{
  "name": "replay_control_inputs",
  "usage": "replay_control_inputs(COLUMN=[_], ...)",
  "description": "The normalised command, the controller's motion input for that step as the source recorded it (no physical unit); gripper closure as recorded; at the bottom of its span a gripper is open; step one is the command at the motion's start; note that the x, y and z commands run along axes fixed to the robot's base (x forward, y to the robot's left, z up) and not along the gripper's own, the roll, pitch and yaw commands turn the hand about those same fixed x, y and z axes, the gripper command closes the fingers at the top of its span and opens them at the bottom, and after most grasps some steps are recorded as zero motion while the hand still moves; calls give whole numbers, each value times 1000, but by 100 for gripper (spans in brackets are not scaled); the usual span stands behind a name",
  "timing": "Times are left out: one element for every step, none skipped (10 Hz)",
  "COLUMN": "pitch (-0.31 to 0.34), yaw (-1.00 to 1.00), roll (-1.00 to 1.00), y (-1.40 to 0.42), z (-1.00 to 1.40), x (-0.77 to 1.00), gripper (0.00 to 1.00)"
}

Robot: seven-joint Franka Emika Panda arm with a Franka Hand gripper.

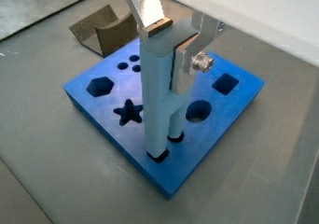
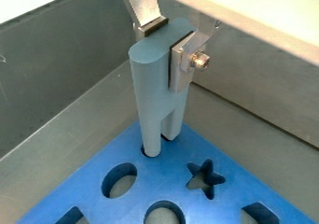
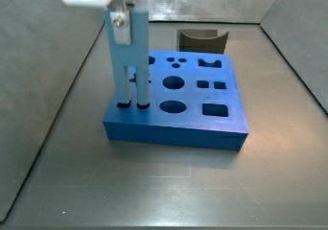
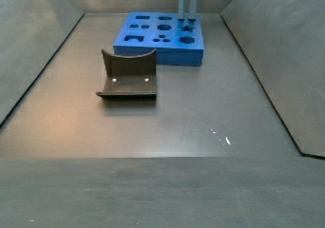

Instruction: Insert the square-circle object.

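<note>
Your silver-plate gripper (image 1: 173, 43): fingers (image 1: 196, 52) clamped on upper part of tall light-blue forked bar, the square-circle object (image 1: 161, 88). Bar upright, both legs entering holes at corner of big blue block (image 3: 177, 124). Dark grey notched piece (image 4: 128, 75) sits apart, mid-counter.

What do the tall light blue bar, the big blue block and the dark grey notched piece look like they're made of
The square-circle object, held upright by the gripper with its legs in the blue block: probably matte plastic, an even pale blue without glare. The block: likely the same, possibly printed, saturated blue and dull. The dark grey piece: matte plastic or painted metal; the views leave it open.
</note>
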Motion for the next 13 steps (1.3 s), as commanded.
replay_control_inputs(pitch=[0,0,0,0,0,-19,-1,-7,-11,-23,-20,-6,0], yaw=[0,0,0,0,-40,-26,-40,-57,-54,-49,-37,0,0], roll=[89,91,106,126,81,0,0,0,-4,-14,-46,0,0], y=[-177,-123,-60,0,0,0,-3,-11,-6,0,0,0,0], z=[-246,-289,-317,-417,-560,-597,-423,-406,-429,-429,-291,0,0], x=[-11,0,0,0,0,0,0,0,0,0,0,-9,0], gripper=[100,100,100,100,100,100,100,100,100,100,100,100,100])
